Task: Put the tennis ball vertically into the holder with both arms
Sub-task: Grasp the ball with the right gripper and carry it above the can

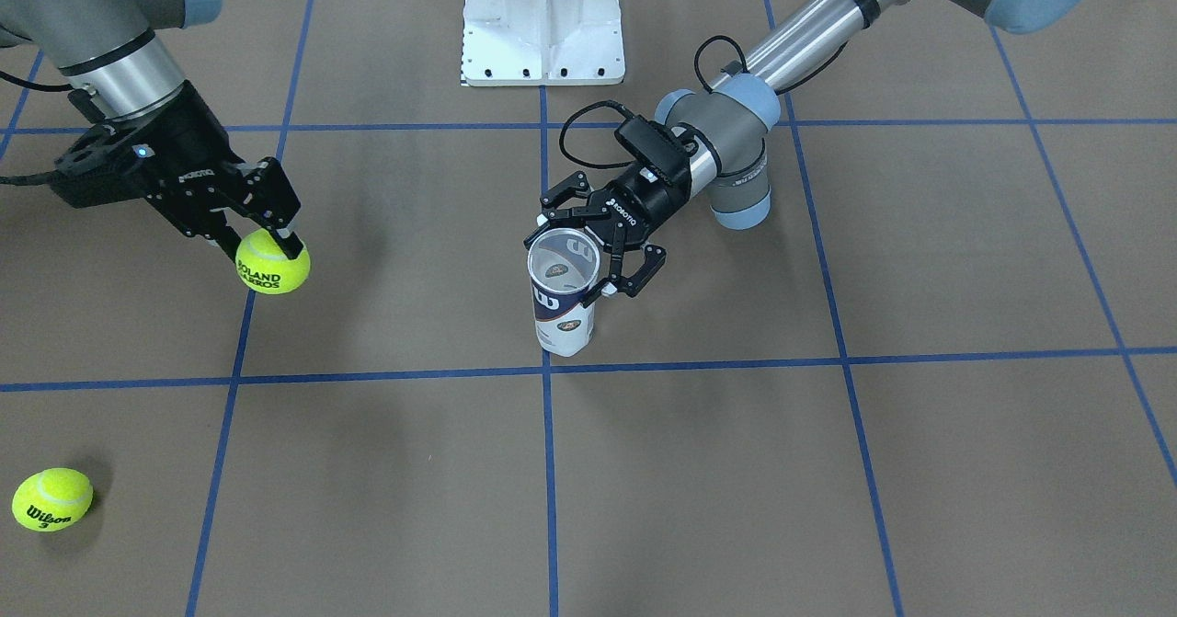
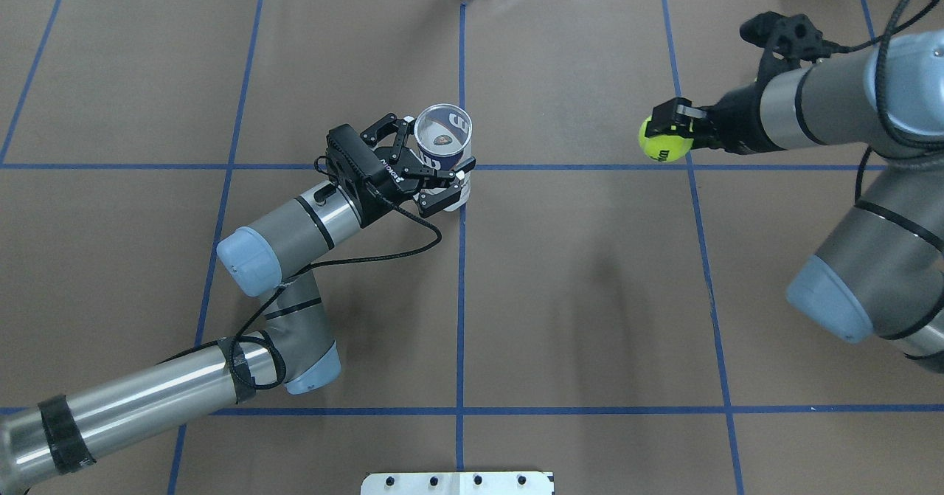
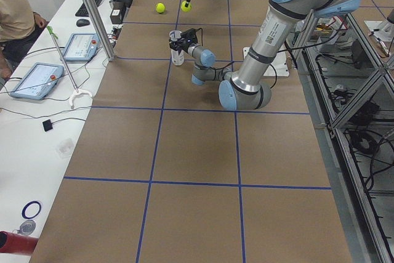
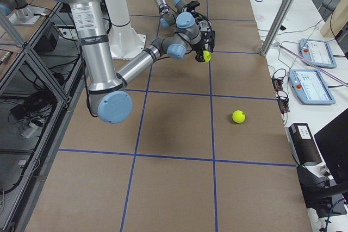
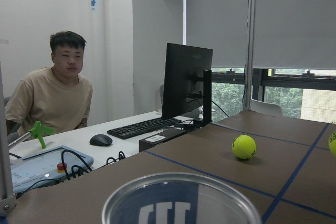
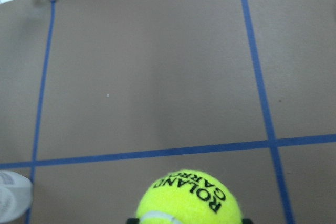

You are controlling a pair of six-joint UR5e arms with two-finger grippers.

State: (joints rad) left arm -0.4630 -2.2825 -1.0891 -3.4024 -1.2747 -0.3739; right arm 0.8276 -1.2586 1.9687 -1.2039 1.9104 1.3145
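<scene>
The holder, a clear can with a white and navy "W" label, stands upright with its mouth open upward near the table's middle. My left gripper is open around its upper part from the side; the overhead view shows the holder and the gripper. The holder's rim fills the bottom of the left wrist view. My right gripper is shut on a yellow "Roland Garros" tennis ball and holds it above the table, well to the side of the holder.
A second yellow tennis ball marked Wilson lies loose on the table near the operators' edge. The white bolted pedestal stands at the robot's side. A seated operator, a monitor and tablets are beyond the table edge.
</scene>
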